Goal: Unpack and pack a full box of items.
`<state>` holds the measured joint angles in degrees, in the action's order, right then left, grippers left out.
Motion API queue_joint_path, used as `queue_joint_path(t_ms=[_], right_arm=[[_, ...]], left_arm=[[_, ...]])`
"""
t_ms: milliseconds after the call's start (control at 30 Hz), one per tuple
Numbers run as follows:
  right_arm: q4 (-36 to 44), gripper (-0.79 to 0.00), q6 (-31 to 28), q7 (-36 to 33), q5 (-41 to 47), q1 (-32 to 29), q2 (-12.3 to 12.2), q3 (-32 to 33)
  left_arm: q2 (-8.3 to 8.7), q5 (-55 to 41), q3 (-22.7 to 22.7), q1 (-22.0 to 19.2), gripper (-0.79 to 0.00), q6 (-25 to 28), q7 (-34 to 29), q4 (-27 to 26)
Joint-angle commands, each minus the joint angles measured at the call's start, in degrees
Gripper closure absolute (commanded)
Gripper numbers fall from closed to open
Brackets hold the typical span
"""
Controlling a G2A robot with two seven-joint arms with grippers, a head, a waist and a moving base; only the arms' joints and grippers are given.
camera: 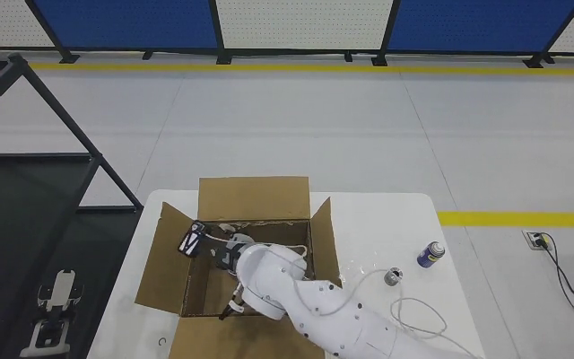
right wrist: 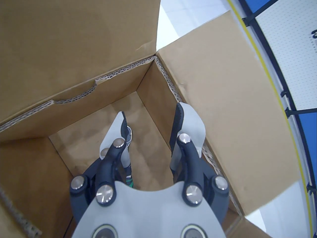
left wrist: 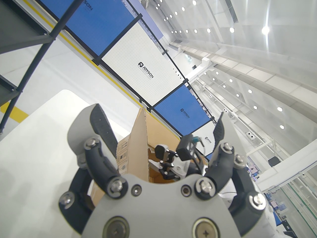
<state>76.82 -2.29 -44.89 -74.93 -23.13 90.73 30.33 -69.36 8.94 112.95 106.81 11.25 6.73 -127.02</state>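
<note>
On the white table [camera: 377,215], toward its left half and reaching almost from the far edge to the near edge, stands the open cardboard box [camera: 254,197]. All four of its flaps are folded outward. The far flap lies flat toward the table's far edge, and the side flaps stand up at a slant.

The right arm comes in over the table's near edge and reaches over the box. In its wrist view the right gripper [right wrist: 151,117] hangs above the open box. Its fingers are spread apart, holding nothing, and a ratchet wrench lies on the cardboard floor beneath.

The left gripper [left wrist: 159,115] sits off the box's left side by the table. It is tilted up toward the ceiling, its fingers spread wide and holding nothing. The box's flap and the right arm's wrist show beyond it.

Near the table's right edge stands a blue spray can [camera: 431,254]. A small silver tin [camera: 393,276] stands between it and the box, near the can but apart from it. A thin white cable [camera: 421,314] curls on the table by the tin.
</note>
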Motion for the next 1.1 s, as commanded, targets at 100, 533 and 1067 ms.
queue_joint_path(t_ms=[100, 533, 1067], right_arm=[[22.4, -0.382, -3.3, -3.3, -11.0, -11.9, -5.4, 9.6], [54.3, -0.382, -6.1, 4.4, -22.8, -42.4, -11.4, 32.7], [49.2, -0.785, -5.3, 24.0, -8.6, -69.5, -13.6, 57.7]], left_arm=[[0.0, 0.0, 0.0, 0.0, -0.785, 0.0, 0.0, 0.0], [0.0, 0.0, 0.0, 0.0, -0.785, 0.0, 0.0, 0.0], [0.0, 0.0, 0.0, 0.0, -0.785, 0.0, 0.0, 0.0]])
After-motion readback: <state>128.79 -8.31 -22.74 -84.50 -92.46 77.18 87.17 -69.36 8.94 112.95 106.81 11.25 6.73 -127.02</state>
